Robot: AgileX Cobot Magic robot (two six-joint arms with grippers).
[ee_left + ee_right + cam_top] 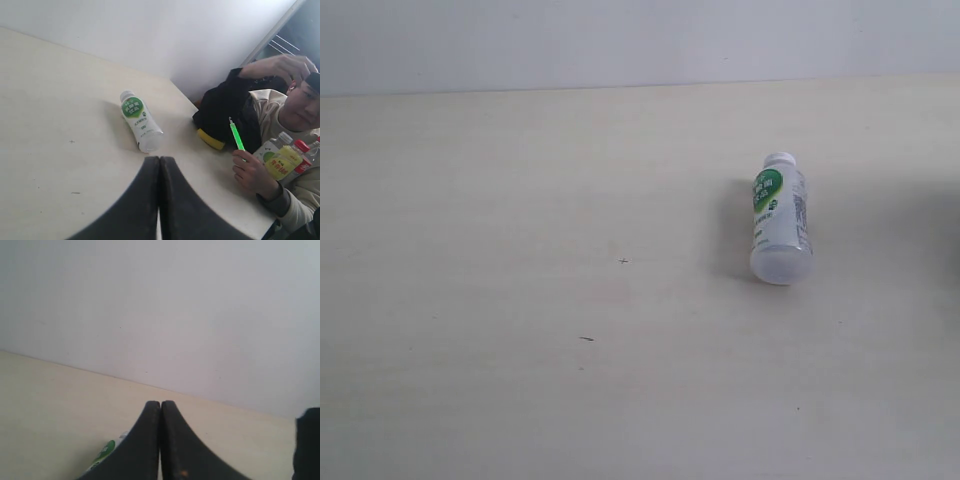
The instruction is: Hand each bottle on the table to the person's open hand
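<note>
1. Left end effector point(160, 162) had its fingers pressed together, pinching nothing.
2. Right end effector point(160, 405) was pressed together too, and empty.
3. One white bottle point(780, 220) with a green mark lay on its side on the desk point(520, 300), cap toward the wall point(620, 40).
4. Past the desk edge, the person's hand point(252, 172) held a green pen point(236, 135), with a yellow-labelled bottle point(284, 164) and a second white bottle point(267, 151) just beside it.
</note>
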